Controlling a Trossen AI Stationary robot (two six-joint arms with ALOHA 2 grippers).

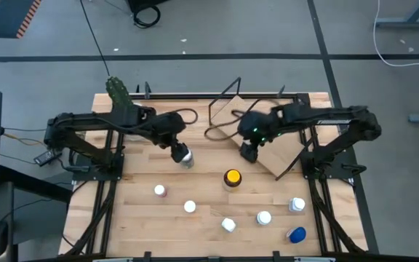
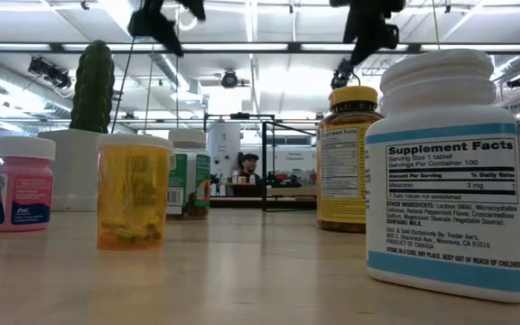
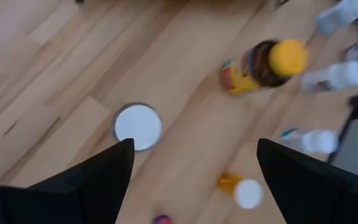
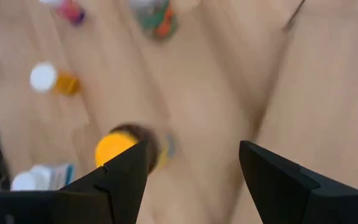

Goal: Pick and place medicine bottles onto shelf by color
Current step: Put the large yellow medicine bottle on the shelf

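Observation:
Several small bottles stand upright on the plank table. A white-capped, green-labelled bottle (image 1: 186,157) (image 3: 138,126) stands just below my left gripper (image 1: 178,151) (image 3: 194,165), which is open and above it, touching nothing. The big yellow-capped bottle (image 1: 232,177) (image 4: 114,148) stands near the middle. My right gripper (image 1: 249,151) (image 4: 192,165) is open and empty, in the air between that bottle and the shelf. The shelf (image 1: 271,142), a light-wood board on a black frame, sits at an angle at the far right.
A pink bottle (image 1: 160,191), an orange bottle with a white cap (image 1: 190,207), three white bottles (image 1: 228,225) (image 1: 264,217) (image 1: 297,205) and a blue-capped one (image 1: 296,233) stand toward the near edge. A cactus in a white pot (image 2: 87,126) stands at the far left.

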